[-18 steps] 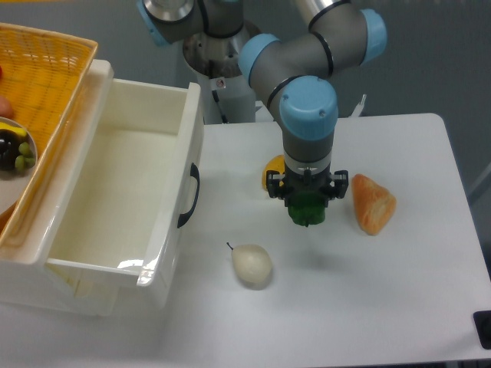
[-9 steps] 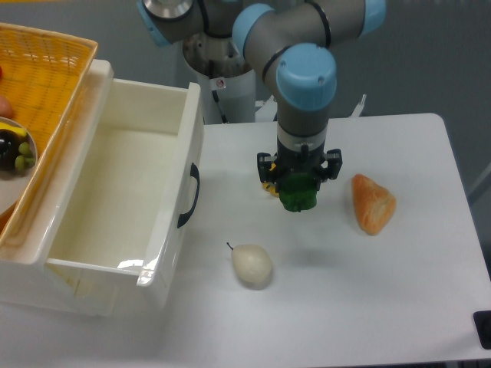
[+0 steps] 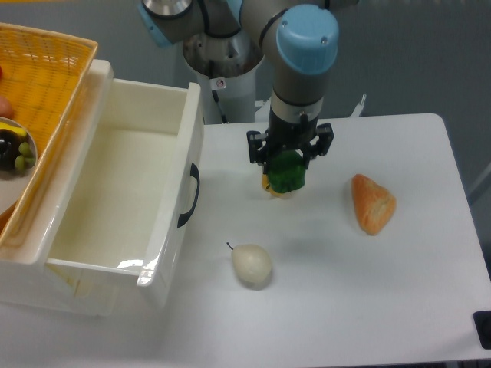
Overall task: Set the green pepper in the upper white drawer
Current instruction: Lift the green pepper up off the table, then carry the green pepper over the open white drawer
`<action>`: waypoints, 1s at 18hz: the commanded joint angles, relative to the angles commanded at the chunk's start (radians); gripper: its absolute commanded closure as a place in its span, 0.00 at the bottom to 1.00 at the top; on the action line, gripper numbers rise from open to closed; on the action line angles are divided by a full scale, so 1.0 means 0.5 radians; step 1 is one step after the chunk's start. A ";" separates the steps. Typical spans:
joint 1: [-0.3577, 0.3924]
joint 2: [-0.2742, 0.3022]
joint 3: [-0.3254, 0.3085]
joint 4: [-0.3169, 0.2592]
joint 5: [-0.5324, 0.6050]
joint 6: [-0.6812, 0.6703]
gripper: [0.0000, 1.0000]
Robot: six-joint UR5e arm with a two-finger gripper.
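Observation:
The green pepper (image 3: 288,172) is dark green and lumpy. My gripper (image 3: 288,165) is shut on it and holds it above the table, right of the drawer. The upper white drawer (image 3: 115,195) stands pulled open at the left, its inside bare, with a black curved handle (image 3: 190,196) on its front. The yellow pepper (image 3: 270,186) is almost wholly hidden behind the held green pepper.
A pale pear (image 3: 252,264) lies on the table below the gripper. An orange bread piece (image 3: 372,202) lies to the right. An orange woven basket (image 3: 42,84) sits over the drawer's left side, with dark and green fruit (image 3: 17,150) at its edge.
My gripper has risen and moved left and back with the green pepper in it, from beside the bread toward the drawer. The yellow pepper is now mostly covered.

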 joint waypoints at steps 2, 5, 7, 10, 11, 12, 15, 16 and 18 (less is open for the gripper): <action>0.037 0.037 0.040 -0.080 -0.083 -0.043 0.60; 0.067 0.104 0.046 -0.154 -0.144 -0.077 0.60; 0.077 0.147 0.049 -0.197 -0.169 -0.098 0.60; 0.089 0.178 0.046 -0.258 -0.239 -0.153 0.60; 0.089 0.178 0.046 -0.255 -0.273 -0.214 0.60; 0.089 0.175 0.046 -0.252 -0.307 -0.258 0.60; 0.089 0.184 0.071 -0.246 -0.445 -0.276 0.60; 0.092 0.184 0.086 -0.246 -0.491 -0.286 0.60; 0.098 0.203 0.101 -0.246 -0.522 -0.301 0.60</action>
